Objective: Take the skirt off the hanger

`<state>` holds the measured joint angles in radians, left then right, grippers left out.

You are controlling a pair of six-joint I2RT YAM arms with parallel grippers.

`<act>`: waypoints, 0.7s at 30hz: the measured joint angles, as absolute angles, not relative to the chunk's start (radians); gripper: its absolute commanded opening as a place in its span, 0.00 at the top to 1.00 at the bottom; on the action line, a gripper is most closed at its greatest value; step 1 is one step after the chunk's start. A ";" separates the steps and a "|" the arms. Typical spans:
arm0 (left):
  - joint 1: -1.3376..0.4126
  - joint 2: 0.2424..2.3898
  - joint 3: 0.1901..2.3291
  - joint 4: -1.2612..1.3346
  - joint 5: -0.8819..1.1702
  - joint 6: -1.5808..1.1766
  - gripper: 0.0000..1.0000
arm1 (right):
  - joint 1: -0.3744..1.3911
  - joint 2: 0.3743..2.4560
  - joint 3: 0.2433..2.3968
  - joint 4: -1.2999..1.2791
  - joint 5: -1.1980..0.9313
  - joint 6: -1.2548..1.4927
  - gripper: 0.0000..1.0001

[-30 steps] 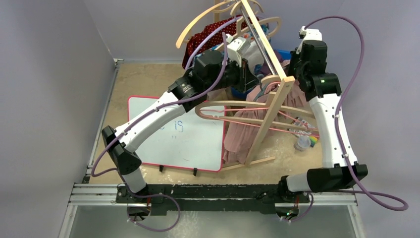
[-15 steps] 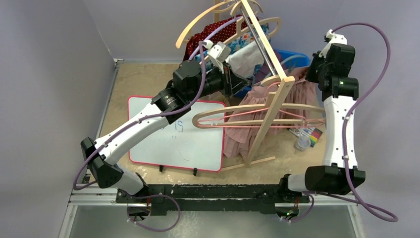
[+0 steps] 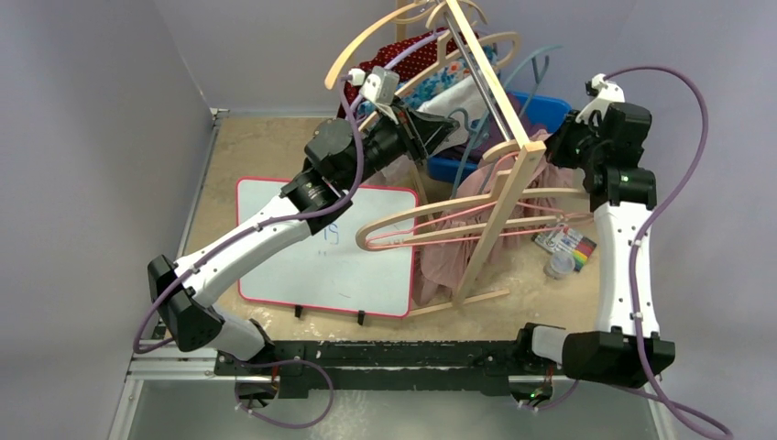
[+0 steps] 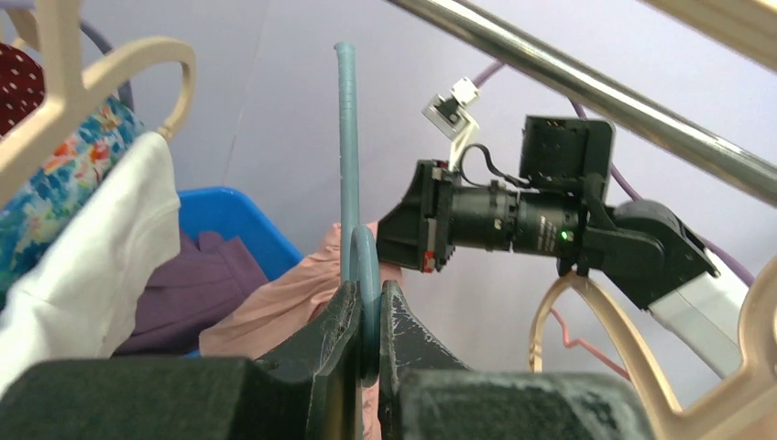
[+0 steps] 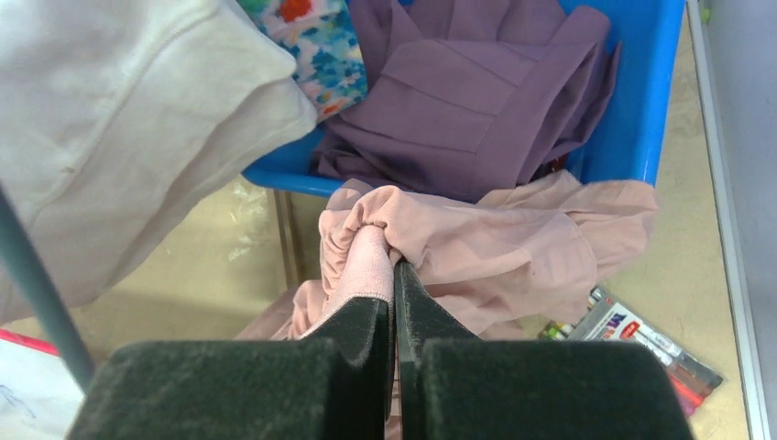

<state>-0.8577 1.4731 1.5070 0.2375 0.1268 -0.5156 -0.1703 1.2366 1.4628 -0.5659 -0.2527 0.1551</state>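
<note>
My left gripper [image 4: 366, 312] is shut on the lower loop of a blue-grey hanger [image 4: 346, 137], whose thin arm rises straight up from the jaws. From above, the hanger [image 3: 524, 71] arcs over the rack beyond the left gripper [image 3: 447, 128]. The pink skirt [image 5: 495, 238] is bunched in my right gripper [image 5: 394, 275], which is shut on a fold of it. In the top view the right gripper [image 3: 563, 147] holds the skirt [image 3: 557, 174] beside the rack's right post, and more pink cloth hangs lower down. Whether the skirt still touches the hanger cannot be told.
A wooden clothes rack [image 3: 499, 197] with a metal rail, pale wooden hangers and other garments stands mid-table. A blue bin [image 5: 632, 110] holding purple cloth [image 5: 476, 101] sits behind it. A whiteboard [image 3: 321, 257] lies at the left, a marker pack [image 3: 568, 246] at the right.
My left gripper has drawn back to the left and upward with the hanger, which now arcs above the rack. My right gripper has shifted only slightly, carrying the skirt's bunched edge.
</note>
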 measured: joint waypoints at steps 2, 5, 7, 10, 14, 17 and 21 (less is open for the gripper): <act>-0.858 1.471 1.498 0.267 0.107 -0.519 1.00 | -0.170 1.221 1.459 -0.548 -0.262 0.162 1.00; -0.858 1.467 1.488 0.300 0.079 -0.531 1.00 | -0.170 1.182 1.446 -0.502 -0.302 0.186 1.00; -0.858 1.459 1.482 0.311 0.064 -0.536 1.00 | -0.170 1.160 1.445 -0.463 -0.328 0.211 1.00; -0.858 1.446 1.481 0.309 0.056 -0.537 1.00 | -0.170 1.147 1.447 -0.408 -0.345 0.245 1.00; -0.858 1.403 1.467 0.287 0.026 -0.527 1.00 | -0.170 1.161 1.473 -0.367 -0.330 0.273 1.00; -0.858 1.354 1.448 0.289 -0.016 -0.527 1.00 | -0.170 1.166 1.486 -0.337 -0.310 0.281 1.00; -0.857 1.343 1.448 0.348 -0.060 -0.541 1.00 | -0.170 1.166 1.491 -0.308 -0.320 0.288 1.00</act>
